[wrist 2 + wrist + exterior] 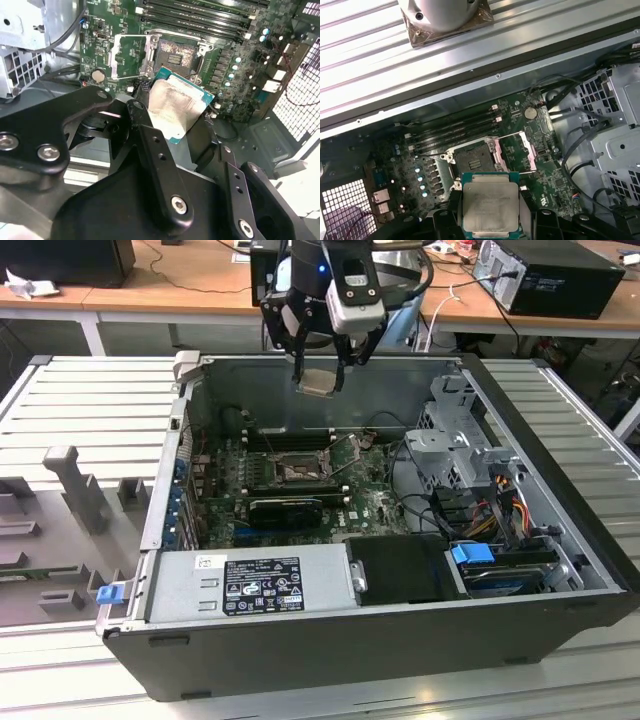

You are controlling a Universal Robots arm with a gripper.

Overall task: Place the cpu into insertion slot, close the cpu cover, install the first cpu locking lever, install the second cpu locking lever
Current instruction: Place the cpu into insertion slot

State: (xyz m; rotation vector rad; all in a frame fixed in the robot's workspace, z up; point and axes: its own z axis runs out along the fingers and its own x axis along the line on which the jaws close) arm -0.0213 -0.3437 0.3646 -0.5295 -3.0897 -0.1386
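Note:
My gripper point(320, 368) hangs above the open computer case, shut on the cpu point(319, 382), a flat square chip with a tan-silver face. In both wrist views the cpu point(175, 107) point(490, 205) sits between the black fingers point(146, 131), well above the board. Below it on the green motherboard lies the insertion slot point(298, 472) point(176, 54) point(472, 159), a dark square socket with nothing in it. The cpu cover point(127, 56) point(517, 150) is swung open beside the socket. Thin lever rods point(341, 453) stand up near the socket.
The black case point(330, 640) rests on a grey ribbed table point(90, 400). Inside are a power supply point(250, 585), a metal drive cage point(455, 445) with coloured cables, and long black memory slots point(290, 437) behind the socket. Desks with equipment stand at the back.

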